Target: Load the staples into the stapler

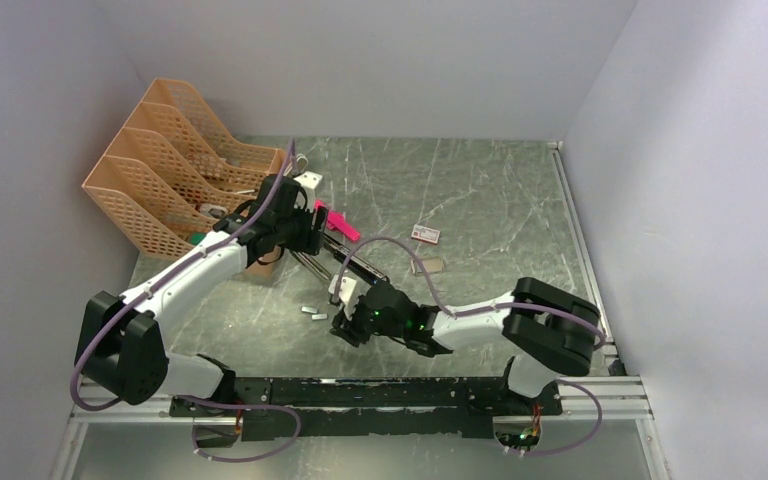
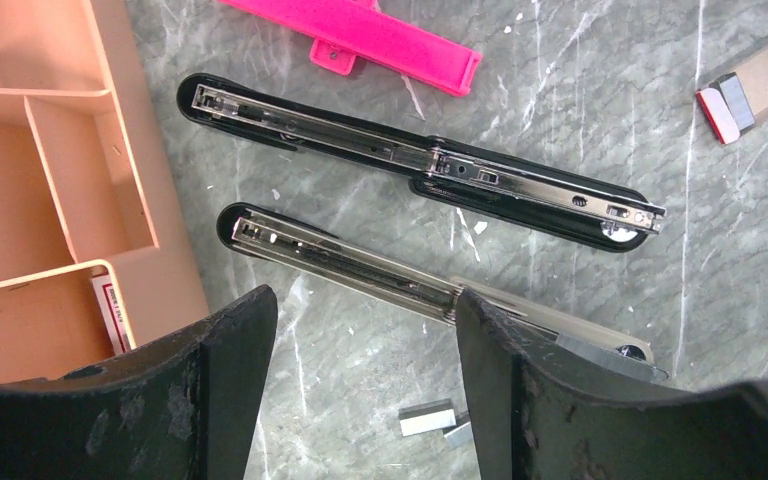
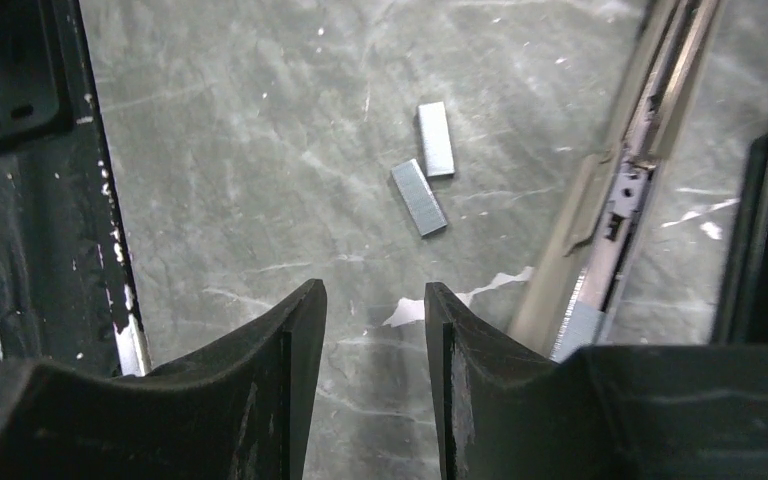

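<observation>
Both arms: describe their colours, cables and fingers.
The left arm and right arm have white links, black joints and looping lilac cables. The left hand and right hand have thick black, scuffed fingers.

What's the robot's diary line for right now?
left tool: open, empty, hovering | right tool: open, empty, near staples | staples: two strips loose on table | black stapler: opened flat, beside second stapler

Surface (image 2: 580,100): dark grey-green, white veining. Stapler (image 2: 420,165): black, shiny silver rail. Staples (image 3: 419,198): silvery-grey. Plastic piece (image 2: 360,35): bright pink. File trays (image 1: 160,170): peach-orange, lattice-perforated. Small box (image 1: 425,234): white, red print.
</observation>
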Controlling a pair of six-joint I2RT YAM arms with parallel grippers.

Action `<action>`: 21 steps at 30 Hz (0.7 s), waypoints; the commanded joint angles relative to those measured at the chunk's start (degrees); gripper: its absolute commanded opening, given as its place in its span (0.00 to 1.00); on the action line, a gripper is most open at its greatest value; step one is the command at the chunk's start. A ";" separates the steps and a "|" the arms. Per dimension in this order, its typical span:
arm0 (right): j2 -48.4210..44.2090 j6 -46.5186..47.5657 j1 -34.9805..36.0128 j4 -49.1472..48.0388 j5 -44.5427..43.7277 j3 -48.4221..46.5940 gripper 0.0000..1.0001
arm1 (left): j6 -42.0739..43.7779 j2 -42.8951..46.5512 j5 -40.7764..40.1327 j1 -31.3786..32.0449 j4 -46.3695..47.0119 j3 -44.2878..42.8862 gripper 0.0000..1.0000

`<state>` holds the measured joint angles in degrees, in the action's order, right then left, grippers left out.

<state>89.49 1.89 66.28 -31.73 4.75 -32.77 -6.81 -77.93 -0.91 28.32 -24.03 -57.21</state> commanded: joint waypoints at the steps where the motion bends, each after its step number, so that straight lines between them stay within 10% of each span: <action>1: 3.30 -1.69 0.16 -8.58 2.49 1.28 0.45 | -0.49 0.69 -1.08 -0.64 0.67 -0.09 0.70; 21: 7.69 0.45 -4.05 -13.94 0.48 7.42 0.46 | -0.31 0.23 -1.67 -0.72 0.37 -0.18 0.70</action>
<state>96.05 0.60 63.86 -42.59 5.19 -26.55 -6.87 -77.93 -1.34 27.90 -24.03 -57.21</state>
